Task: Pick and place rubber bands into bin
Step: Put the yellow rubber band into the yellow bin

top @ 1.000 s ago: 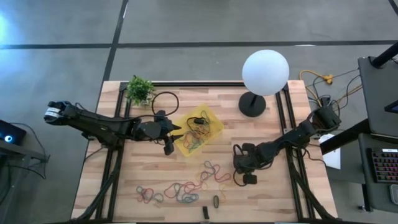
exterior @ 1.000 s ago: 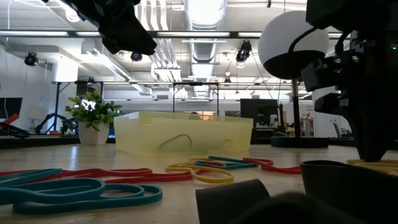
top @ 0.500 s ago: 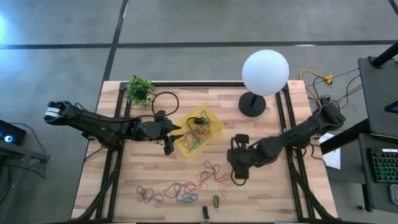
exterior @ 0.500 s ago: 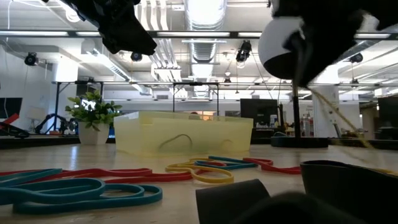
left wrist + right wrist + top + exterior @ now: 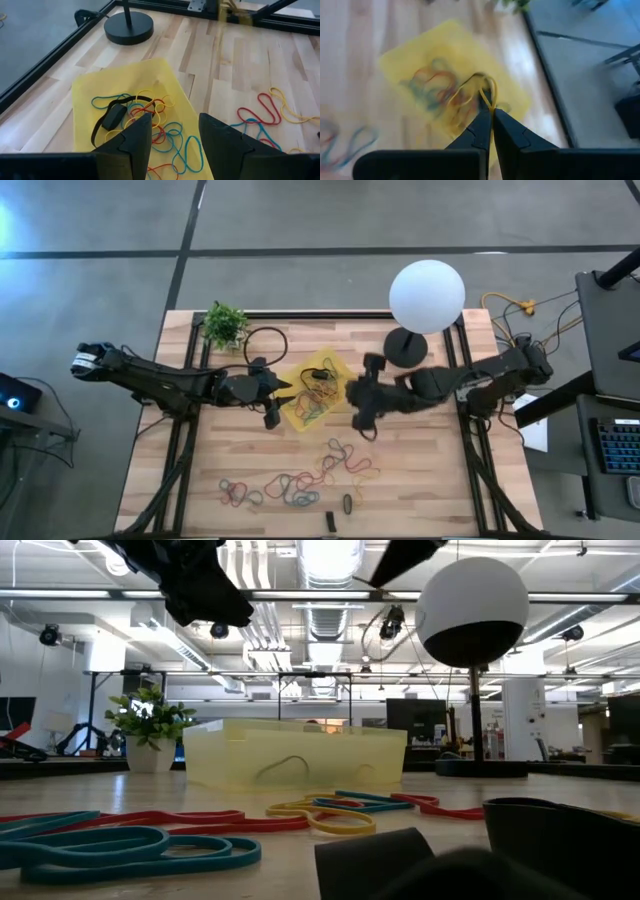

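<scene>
The yellow bin (image 5: 318, 388) lies mid-table with several coloured rubber bands (image 5: 150, 112) inside. More rubber bands (image 5: 300, 480) lie loose on the wood nearer the front edge, and show in the low view as well (image 5: 330, 812). My left gripper (image 5: 272, 392) hovers open at the bin's left side, its fingers (image 5: 140, 132) apart above the bands and touching nothing. My right gripper (image 5: 360, 412) is raised at the bin's right side, shut on a thin yellow rubber band (image 5: 477, 84). My right gripper pinches the yellow band between its two shut fingertips, on one short stretch of the loop (image 5: 490, 99). The fingers slant downward from the table's right toward the bin. The rest of the loop stands out beyond the tips, slack and lifted clear of the table.
A lamp with a white globe (image 5: 427, 295) on a black round base (image 5: 405, 348) stands at the far right. A small plant (image 5: 225, 325) and a big black ring (image 5: 266, 343) are at the far left. Two small dark oblong pieces (image 5: 347, 504) lie at the front edge.
My right gripper has risen from the table's near right and swung toward the far left, up to the bin's right side. It has tipped from pointing down to slanting. It has stayed shut, and the yellow band has come up off the table with it.
</scene>
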